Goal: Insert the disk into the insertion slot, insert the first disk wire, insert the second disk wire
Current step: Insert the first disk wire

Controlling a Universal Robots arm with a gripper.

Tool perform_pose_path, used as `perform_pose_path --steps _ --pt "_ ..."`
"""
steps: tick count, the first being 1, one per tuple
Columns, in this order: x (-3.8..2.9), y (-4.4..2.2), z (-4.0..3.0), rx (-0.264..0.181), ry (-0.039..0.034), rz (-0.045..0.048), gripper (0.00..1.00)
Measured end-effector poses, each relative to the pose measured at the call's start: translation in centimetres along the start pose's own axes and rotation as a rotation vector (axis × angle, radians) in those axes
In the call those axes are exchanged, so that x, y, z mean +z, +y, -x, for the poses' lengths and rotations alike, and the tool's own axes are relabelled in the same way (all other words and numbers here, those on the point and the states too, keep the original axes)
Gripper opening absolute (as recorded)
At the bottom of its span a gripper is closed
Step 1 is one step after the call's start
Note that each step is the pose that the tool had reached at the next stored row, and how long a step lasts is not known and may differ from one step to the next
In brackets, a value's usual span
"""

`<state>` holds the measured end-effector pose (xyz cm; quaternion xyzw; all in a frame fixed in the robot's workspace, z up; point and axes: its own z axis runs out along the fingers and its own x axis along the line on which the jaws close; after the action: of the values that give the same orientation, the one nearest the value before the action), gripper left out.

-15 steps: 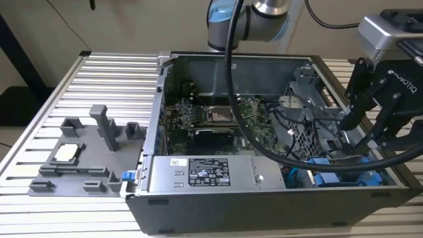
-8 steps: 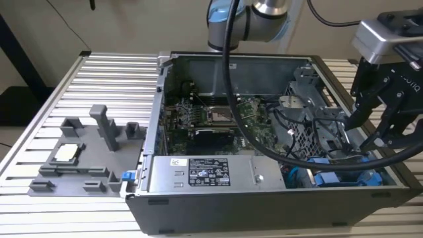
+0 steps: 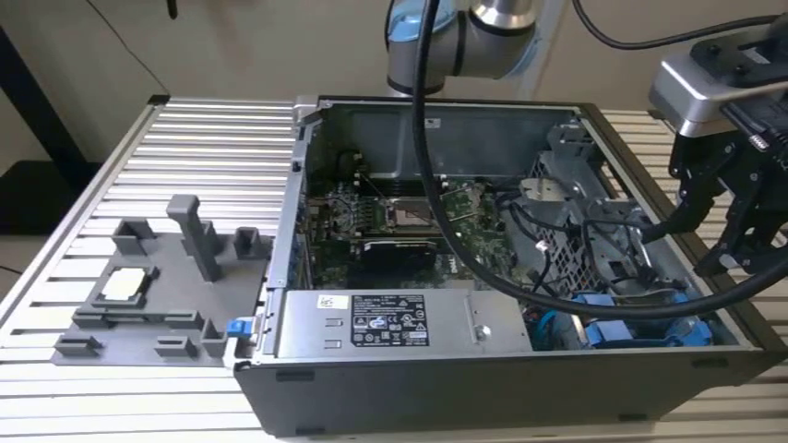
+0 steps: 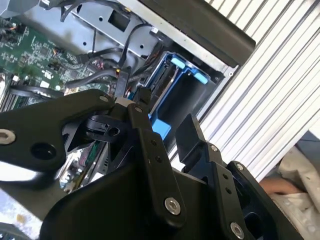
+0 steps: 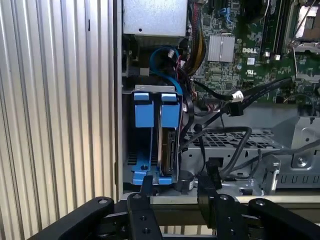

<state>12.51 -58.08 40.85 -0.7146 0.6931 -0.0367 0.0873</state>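
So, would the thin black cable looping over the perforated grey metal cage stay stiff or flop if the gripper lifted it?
Probably floppy: the thin black cable sags in loose curves over the perforated grey metal cage, so it would likely droop either side of a grip. It looks light, yet neighbouring cables run close, so it may snag.

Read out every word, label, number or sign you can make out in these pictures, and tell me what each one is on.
Black label on the silver power supply: print too small to read.
White sticker beside it: too small to read.
Circuit board: white markings, too small to quote reliably.
Nothing here can be quoted with confidence.
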Motion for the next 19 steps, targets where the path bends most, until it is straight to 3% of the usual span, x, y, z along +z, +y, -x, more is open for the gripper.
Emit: perform_pose_path --steps 5,11,19 --pt "0.02 0.00 0.21 0.000 0.0000 -0.0001 0.49" --pt "0.35 0.36 1.58 -0.013 -0.0023 -0.0024 0.49" --pt "1.08 0.93 2.84 -0.053 -0.0084 -0.0121 0.49"
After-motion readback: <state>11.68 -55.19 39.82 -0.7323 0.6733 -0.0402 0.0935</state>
